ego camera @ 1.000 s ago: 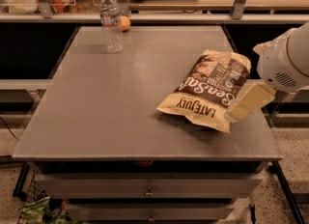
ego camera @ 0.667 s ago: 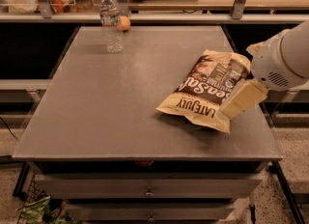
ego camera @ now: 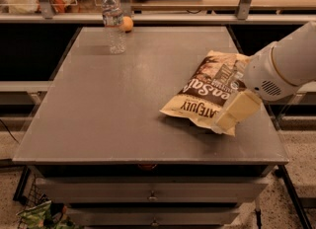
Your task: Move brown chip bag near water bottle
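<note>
The brown chip bag [ego camera: 206, 91], cream and dark brown with "Sea Salt" and "LATE JULY" lettering, lies flat on the right side of the grey table [ego camera: 113, 104]. The water bottle [ego camera: 114, 21], clear with a white cap, stands upright at the table's far left. My gripper [ego camera: 236, 111], cream-coloured, reaches in from the right on a white arm and sits at the bag's near right corner, overlapping its edge. The bag and the bottle are far apart.
A small orange ball [ego camera: 127, 23] rests just right of the bottle. A shelf with rails [ego camera: 197, 18] runs behind the table. Drawers [ego camera: 153, 193] sit under the tabletop. A green patterned bag [ego camera: 42, 215] lies on the floor at lower left.
My arm has shifted a little to the left, bringing the gripper further over the bag's near right corner. The bag and the bottle have not moved.
</note>
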Robot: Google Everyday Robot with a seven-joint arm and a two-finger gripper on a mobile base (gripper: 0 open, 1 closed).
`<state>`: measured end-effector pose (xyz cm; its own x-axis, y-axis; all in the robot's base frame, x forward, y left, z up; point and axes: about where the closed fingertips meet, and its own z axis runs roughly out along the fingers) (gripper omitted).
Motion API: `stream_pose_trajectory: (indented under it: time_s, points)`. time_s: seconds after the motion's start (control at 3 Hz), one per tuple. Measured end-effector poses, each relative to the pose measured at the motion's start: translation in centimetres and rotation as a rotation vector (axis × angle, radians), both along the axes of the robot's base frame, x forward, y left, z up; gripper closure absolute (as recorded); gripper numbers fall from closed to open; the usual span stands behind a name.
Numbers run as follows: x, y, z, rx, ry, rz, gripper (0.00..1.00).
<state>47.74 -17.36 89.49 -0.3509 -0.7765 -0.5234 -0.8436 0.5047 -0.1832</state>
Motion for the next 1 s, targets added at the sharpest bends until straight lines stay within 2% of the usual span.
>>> stream_pose_trajectory:
  time_s: [0.33, 0.67, 1.0]
  points:
    - [0.6, 1.1, -2.1, 0.022, 0.041, 0.016, 0.00]
    - [2.2, 2.3, -4.3, 0.035, 0.073, 0.030, 0.00]
    - [3.7, 3.3, -5.6, 0.033, 0.085, 0.042, 0.18]
